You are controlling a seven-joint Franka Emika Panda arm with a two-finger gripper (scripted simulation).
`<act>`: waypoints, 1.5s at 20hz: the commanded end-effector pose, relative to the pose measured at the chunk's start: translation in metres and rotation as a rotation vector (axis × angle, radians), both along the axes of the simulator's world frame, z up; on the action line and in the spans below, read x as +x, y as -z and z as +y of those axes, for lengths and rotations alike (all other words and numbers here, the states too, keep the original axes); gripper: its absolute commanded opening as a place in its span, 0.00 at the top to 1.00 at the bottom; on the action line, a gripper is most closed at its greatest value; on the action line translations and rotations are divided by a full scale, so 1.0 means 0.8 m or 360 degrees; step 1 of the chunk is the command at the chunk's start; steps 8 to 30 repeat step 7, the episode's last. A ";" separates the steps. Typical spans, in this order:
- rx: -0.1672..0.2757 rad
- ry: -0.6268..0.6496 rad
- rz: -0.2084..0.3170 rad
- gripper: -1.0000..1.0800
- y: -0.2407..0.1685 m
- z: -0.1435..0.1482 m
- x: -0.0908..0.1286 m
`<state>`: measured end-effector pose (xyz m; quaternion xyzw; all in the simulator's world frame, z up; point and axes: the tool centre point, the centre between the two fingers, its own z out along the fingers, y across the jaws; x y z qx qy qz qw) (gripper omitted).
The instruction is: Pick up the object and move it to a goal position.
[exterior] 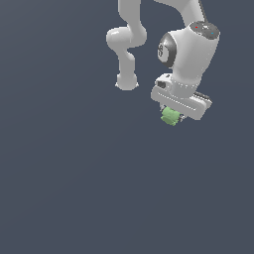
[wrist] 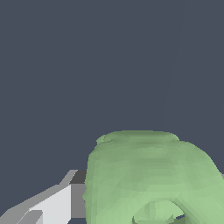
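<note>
Dark blue-grey ground fills both views, with the arm holding the block at its tip.

From the exterior view the white arm [exterior: 188, 49] bends down from the top edge, and its gripper [exterior: 173, 113] sits in the upper part of that view's right half. The block [exterior: 170, 116], light green and lumpy, pokes out just under the gripper body, much smaller than it and touching it. The fingers are mostly hidden behind the block there. In the wrist view the block [wrist: 148, 175] looms large and close, with rounded bumpy edges and a curled hollow on its near face. One grey-and-white finger [wrist: 57, 203] lies right against its side; the other is not clearly seen. The gripper appears pinched on the block.
</note>
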<state>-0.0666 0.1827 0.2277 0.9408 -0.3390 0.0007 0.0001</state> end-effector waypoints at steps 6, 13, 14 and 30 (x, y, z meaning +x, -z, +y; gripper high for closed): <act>0.0000 0.0003 0.0002 1.00 -0.011 0.014 -0.005; 0.0001 0.0003 0.0002 1.00 -0.011 0.014 -0.005; 0.0001 0.0003 0.0002 1.00 -0.011 0.014 -0.005; 0.0001 0.0003 0.0002 1.00 -0.011 0.014 -0.005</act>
